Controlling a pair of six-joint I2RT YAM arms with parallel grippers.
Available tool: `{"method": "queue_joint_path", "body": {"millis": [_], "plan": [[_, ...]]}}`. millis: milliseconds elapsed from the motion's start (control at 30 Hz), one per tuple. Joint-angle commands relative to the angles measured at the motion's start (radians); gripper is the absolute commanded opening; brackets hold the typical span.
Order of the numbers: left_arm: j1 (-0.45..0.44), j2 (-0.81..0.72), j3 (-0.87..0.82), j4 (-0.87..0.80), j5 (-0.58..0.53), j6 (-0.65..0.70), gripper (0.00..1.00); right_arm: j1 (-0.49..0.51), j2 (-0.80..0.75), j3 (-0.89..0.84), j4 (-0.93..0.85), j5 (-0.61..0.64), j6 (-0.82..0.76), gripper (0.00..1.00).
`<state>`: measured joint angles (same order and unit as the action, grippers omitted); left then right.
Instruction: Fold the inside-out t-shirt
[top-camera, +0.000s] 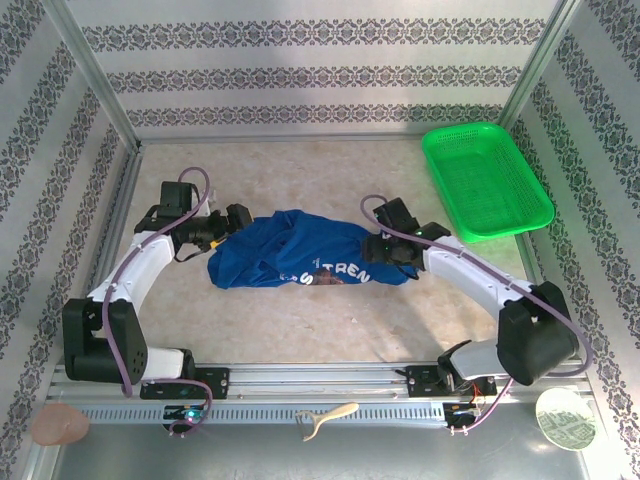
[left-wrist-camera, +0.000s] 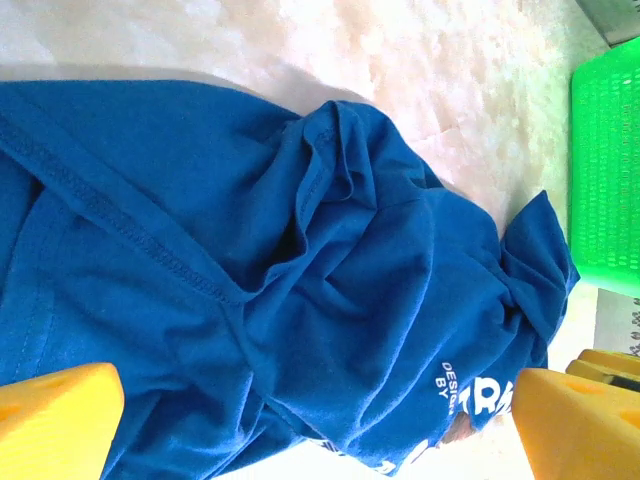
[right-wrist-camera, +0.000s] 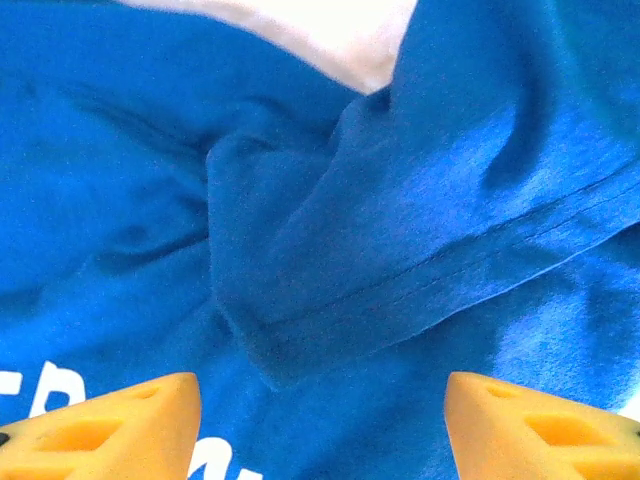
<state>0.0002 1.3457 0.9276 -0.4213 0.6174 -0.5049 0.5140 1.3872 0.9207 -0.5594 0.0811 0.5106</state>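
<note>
The royal-blue t-shirt (top-camera: 300, 250) lies crumpled in a heap at the table's middle, pale lettering along its near edge. My left gripper (top-camera: 228, 228) sits at the heap's left end, and in the left wrist view it (left-wrist-camera: 315, 420) is open, yellow fingertips (left-wrist-camera: 55, 415) wide apart over rumpled cloth (left-wrist-camera: 300, 280). My right gripper (top-camera: 383, 248) is at the heap's right end. In the right wrist view it (right-wrist-camera: 320, 425) is open too, close above a hemmed fold of the t-shirt (right-wrist-camera: 400, 250), with nothing pinched between its fingers (right-wrist-camera: 120, 425).
A green plastic mesh basket (top-camera: 487, 178) stands at the back right of the table, also seen as the basket (left-wrist-camera: 605, 170) in the left wrist view. Patterned walls enclose the back and sides. Bare marbled tabletop (top-camera: 330, 325) lies between the shirt and the arm bases.
</note>
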Motion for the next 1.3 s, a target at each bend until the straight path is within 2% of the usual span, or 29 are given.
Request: {"method": "queue_joint_path", "body": {"millis": [0,200,333,400,567,600,833,967,1067,1267], "plan": [[0.000,-0.037,-0.005,0.035,-0.011,-0.022,1.00,0.045,0.025,0.040,-0.026,0.113,-0.031,0.66],[0.000,-0.031,0.012,0.020,-0.021,-0.021,1.00,0.061,0.110,0.060,-0.029,0.149,-0.059,0.63],[0.000,-0.027,0.032,0.010,-0.022,-0.017,1.00,0.054,0.160,0.067,-0.019,0.162,-0.067,0.57],[0.000,-0.027,0.040,0.000,-0.025,-0.015,1.00,0.042,0.168,0.072,-0.017,0.175,-0.074,0.48],[0.000,-0.038,0.043,-0.025,-0.057,0.003,1.00,0.002,0.097,0.087,-0.033,0.175,-0.103,0.04],[0.000,-0.045,0.039,-0.024,-0.064,0.004,1.00,-0.006,0.076,0.091,-0.040,0.167,-0.109,0.00],[-0.011,-0.073,0.018,0.017,-0.052,-0.004,1.00,-0.042,-0.105,0.119,-0.114,0.086,-0.124,0.00],[-0.053,-0.069,0.024,0.024,-0.056,0.012,1.00,-0.031,-0.216,0.101,-0.177,0.039,-0.098,0.00],[-0.113,-0.035,0.031,0.010,-0.094,0.031,0.95,-0.001,-0.340,0.047,-0.234,0.047,-0.042,0.00],[-0.260,0.099,0.058,0.039,-0.209,0.044,0.81,0.027,-0.626,-0.142,-0.341,0.027,0.178,0.00]]}}
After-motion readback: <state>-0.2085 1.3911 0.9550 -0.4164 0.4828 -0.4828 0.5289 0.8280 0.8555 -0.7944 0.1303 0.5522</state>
